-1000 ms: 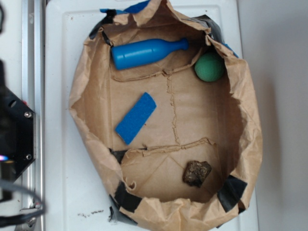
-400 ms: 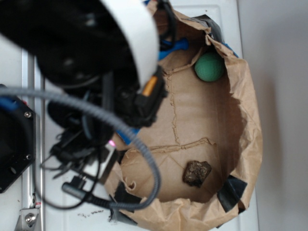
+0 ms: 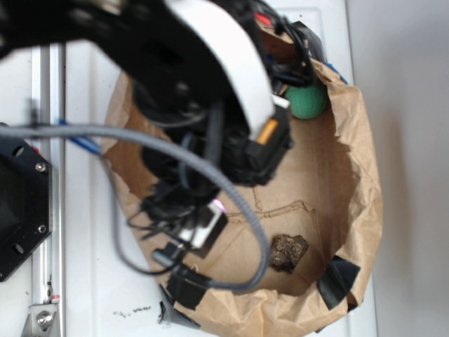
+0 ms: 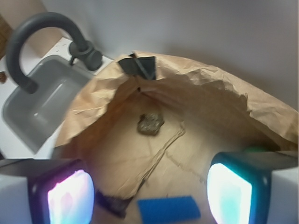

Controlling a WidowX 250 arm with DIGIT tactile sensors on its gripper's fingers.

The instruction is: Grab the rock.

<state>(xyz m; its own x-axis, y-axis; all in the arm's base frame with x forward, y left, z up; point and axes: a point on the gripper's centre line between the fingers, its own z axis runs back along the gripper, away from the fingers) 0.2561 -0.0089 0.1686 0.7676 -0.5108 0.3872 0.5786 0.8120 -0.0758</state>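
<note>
- The rock [image 3: 288,252] sat on the floor of the brown paper bag [image 3: 361,189], down in the corner near a strip of black tape [image 3: 337,279] on the bag's rim.
- It was a chunky, roughly blocky lump without much of a long axis; from overhead it looked slightly wider across than deep, tilted a bit, so I wouldn't say it pointed anywhere in particular.
- Texture-wise it was rough and mottled, dark brown with lighter flecks, really irregular edges. In the wrist view the rock [image 4: 150,124] showed up a bit blurry but just as lumpy.
- The bag was crinkly kraft paper with its sides rolled down into a shallow tub, creases and seams running across its floor.
- A smooth round green ball [image 3: 307,102] sat in the bag's opposite corner, well apart from the rock and partly hidden behind the arm.
- A flat blue rectangular block [image 4: 169,208] lay on the bag floor right below the camera in the wrist view.
- The gripper [image 4: 149,193] hung above the bag with its two fingers spread wide and nothing between them, so released.
- The rock lay ahead of the gripper, about centred between the fingers but well apart from them, toward the bag's far wall.
- Outside the bag, past its taped rim, there was a grey toy sink [image 4: 39,103] with a curved dark faucet [image 4: 44,39].
</note>
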